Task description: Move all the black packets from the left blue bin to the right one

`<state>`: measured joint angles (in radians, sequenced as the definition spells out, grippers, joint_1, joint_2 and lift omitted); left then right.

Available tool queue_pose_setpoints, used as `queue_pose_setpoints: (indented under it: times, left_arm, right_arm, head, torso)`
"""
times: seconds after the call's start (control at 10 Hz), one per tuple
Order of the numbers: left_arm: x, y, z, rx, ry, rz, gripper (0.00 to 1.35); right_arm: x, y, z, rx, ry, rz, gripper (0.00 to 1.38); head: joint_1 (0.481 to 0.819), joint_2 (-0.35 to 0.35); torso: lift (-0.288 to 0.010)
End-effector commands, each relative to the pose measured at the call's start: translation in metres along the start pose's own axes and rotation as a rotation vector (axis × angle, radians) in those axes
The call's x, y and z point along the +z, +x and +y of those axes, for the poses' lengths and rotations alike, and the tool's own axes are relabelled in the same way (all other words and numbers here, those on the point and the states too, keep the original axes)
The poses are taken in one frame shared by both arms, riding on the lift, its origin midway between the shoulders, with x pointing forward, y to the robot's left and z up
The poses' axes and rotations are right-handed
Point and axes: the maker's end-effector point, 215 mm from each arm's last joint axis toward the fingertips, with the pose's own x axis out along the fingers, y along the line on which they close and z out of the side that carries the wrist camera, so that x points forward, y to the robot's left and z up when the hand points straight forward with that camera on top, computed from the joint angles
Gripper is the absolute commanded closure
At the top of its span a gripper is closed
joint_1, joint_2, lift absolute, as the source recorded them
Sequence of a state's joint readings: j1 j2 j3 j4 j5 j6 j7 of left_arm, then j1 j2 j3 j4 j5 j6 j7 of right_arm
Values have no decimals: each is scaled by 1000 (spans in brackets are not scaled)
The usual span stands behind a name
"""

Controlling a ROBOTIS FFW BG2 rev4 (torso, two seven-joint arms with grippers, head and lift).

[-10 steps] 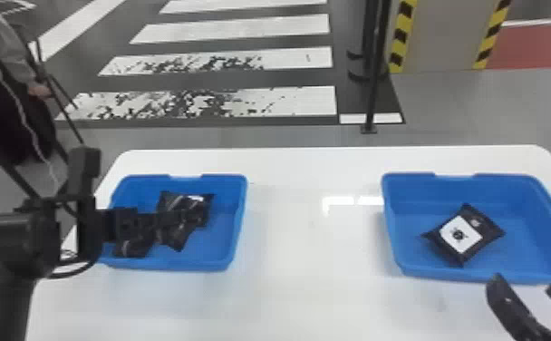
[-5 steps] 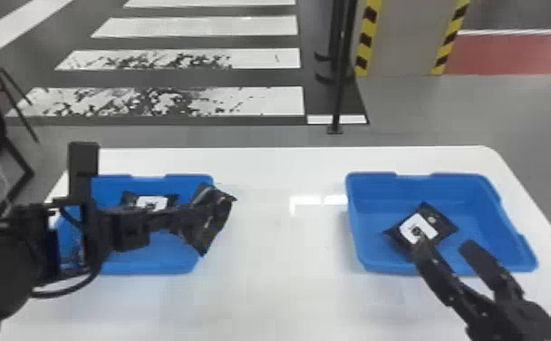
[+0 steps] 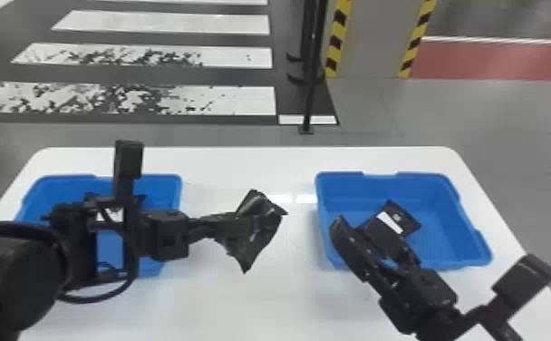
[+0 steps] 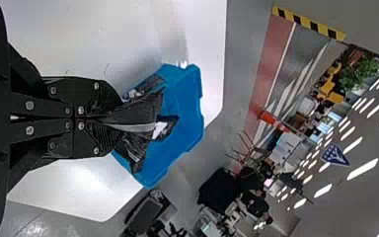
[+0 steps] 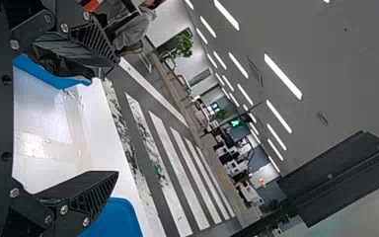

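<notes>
In the head view my left gripper (image 3: pixel 209 226) is shut on a black packet (image 3: pixel 254 229), held above the white table between the bins. In the left wrist view the left gripper (image 4: pixel 116 118) pinches the crumpled packet (image 4: pixel 140 111); behind it is the right blue bin (image 4: pixel 190 103). The left arm partly covers the left bin (image 3: pixel 170 190) in the head view. My right gripper (image 3: pixel 356 226), fingers apart, is over the near left part of the right blue bin (image 3: pixel 433 186), beside a black packet (image 3: pixel 399 217). In the right wrist view the right gripper (image 5: pixel 117 116) is open.
The white table (image 3: pixel 252 168) extends between and around the bins. Beyond its far edge a thin dark post (image 3: pixel 313 81) stands on the floor, near a panel with yellow-black stripes. The left arm spans the table's left side.
The left gripper has carried its packet rightward out of the left bin to over the table's middle. The right gripper has come in leftward over the right bin. The head view has shifted.
</notes>
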<state>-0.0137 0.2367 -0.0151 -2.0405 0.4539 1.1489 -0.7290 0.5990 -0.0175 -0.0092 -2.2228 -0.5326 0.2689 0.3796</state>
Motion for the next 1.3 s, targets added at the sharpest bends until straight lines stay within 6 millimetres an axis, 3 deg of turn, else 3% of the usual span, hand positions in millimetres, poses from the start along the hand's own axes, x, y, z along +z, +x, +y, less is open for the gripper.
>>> queue_pose_setpoints:
  times: [0.0, 0.1, 0.4, 0.5, 0.6, 0.7, 0.8, 0.9, 1.2]
  left_arm:
    - [-6, 20, -28, -73, 1, 20, 1204]
    - [-12, 28, -44, -117, -8, 30, 1204]
    - [-13, 42, -59, -162, -7, 41, 1204]
    - [-14, 43, -61, -167, -7, 44, 1204]
    - [-16, 45, -61, -170, -14, 45, 1204]
    - [-14, 44, -63, -173, -10, 42, 1204]
    - [-15, 45, -64, -176, -10, 43, 1204]
    - [-16, 45, -63, -176, -15, 44, 1204]
    - [-13, 44, -62, -173, -15, 29, 1190]
  right_arm:
    - [-4, 12, 6, 31, 10, 7, 271]
    - [-8, 19, 10, 50, 12, 17, 272]
    - [-18, 36, 27, 114, 38, 33, 282]
    - [-25, 37, 27, 121, 54, 48, 381]
    - [-35, 38, 29, 129, 86, 76, 829]
    - [-40, 38, 29, 129, 96, 95, 1024]
    - [-33, 38, 32, 130, 66, 88, 1046]
    - [-30, 39, 32, 131, 55, 85, 1234]
    - [-29, 39, 34, 134, 42, 93, 1283]
  head:
    - [695, -69]
    - [695, -88]
    - [695, -113]
    - [695, -110]
    - [695, -105]
    - [695, -101]
    - [695, -95]
    - [695, -95]
    - [695, -98]
  torso:
    - [-139]
    - [-139]
    - [-139]
    - [-139]
    - [-139]
    - [-139]
    - [-139]
    - [-139]
    - [-139]
